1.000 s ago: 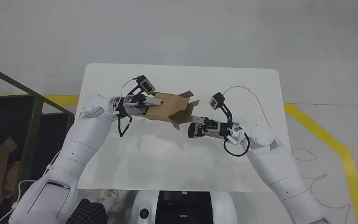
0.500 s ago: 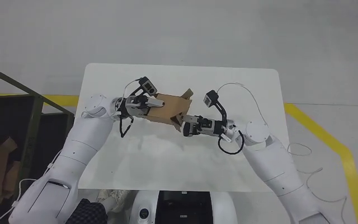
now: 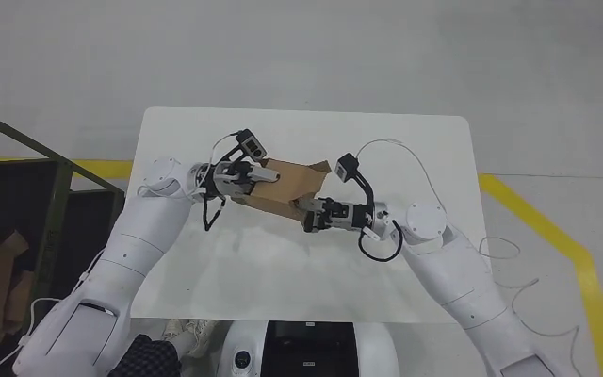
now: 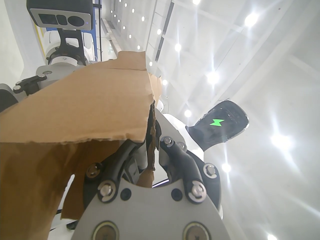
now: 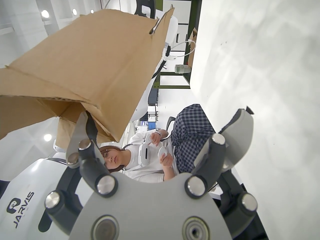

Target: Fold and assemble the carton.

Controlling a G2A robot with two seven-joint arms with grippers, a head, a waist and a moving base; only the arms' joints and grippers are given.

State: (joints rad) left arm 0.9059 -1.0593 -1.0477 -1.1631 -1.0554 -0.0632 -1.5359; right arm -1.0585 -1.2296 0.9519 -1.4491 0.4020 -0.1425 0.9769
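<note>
The white worktop (image 3: 429, 141) is seen beneath the carton (image 3: 287, 181), which is held over its middle and looks lifted clear. The brown carton is only half formed, with flaps loose at the end toward the right arm. Its long axis runs from the left claw (image 3: 256, 176) at one end to the right claw (image 3: 307, 205) at the other, slanted across the worktop.

The left claw is clamped on the carton. In the left wrist view it (image 4: 151, 136) is shown pinched on a thin cardboard edge, with the carton body (image 4: 82, 106) spread to one side.

The right claw (image 5: 165, 113) is spread wide and nothing is gripped. The carton (image 5: 82, 58) is not between its jaws but off to one side. The carton's corner flap (image 5: 105, 126) is touching or just beside one finger (image 5: 76, 136); which of the two cannot be told. The other finger (image 5: 240, 126) is out on the worktop side, well apart from the carton.

The coming move is judged to turn on that sideways offset. Either the right claw has to be shifted toward the carton's open end, or the flap has to be pushed with the near finger.

The axis and both ends are given by the top view, but jaw state is left unclear there. That is supplied by the wrist views.
</note>
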